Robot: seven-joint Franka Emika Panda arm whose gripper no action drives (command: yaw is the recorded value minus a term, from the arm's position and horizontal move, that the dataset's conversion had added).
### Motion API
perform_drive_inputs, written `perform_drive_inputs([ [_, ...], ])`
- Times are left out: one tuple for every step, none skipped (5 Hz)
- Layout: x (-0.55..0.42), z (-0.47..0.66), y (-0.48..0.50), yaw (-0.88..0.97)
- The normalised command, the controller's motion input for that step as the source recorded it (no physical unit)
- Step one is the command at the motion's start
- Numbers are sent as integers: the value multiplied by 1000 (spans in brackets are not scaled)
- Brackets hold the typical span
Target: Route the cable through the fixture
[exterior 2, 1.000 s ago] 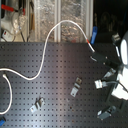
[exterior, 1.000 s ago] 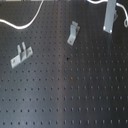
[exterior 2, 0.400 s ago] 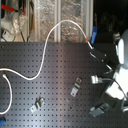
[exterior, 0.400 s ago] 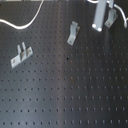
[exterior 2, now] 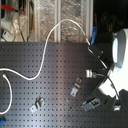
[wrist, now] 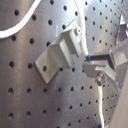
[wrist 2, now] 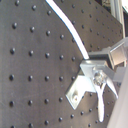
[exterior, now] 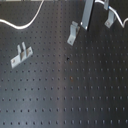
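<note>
The white cable [exterior 2: 46, 48] curves across the black pegboard in the second exterior view and shows in the first exterior view at the far left [exterior: 22, 25] and far right [exterior: 118, 15]. My gripper [exterior: 87, 20] hangs just right of the fixture [exterior: 73, 34], a small narrow grey bracket also seen in the second exterior view [exterior 2: 76, 87]. In both wrist views a bracket [wrist: 57, 54] [wrist 2: 80, 89] sits right beside my fingers [wrist: 107, 62], which are shut on the cable [wrist: 100, 100]. The cable [wrist 2: 70, 30] runs past the bracket's top into the fingers.
A wide two-pronged bracket [exterior: 21, 54] [exterior 2: 37, 104] stands toward the front left in both exterior views. Another narrow bracket [exterior: 109, 17] stands at the first exterior view's far right. The white arm body [exterior 2: 120, 52] fills the second exterior view's right. Shelves of clutter [exterior 2: 30, 20] lie behind the board.
My gripper has moved toward the first exterior view's left, closing in on the fixture and uncovering the narrow bracket at the far right. The brackets have stayed put.
</note>
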Motion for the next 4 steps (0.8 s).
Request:
perform_drive_inputs([
  [-317,115,-364,-11],
  [-53,42,-186,-237],
  [43,26,-33,-217],
  [18,88,-10,-226],
])
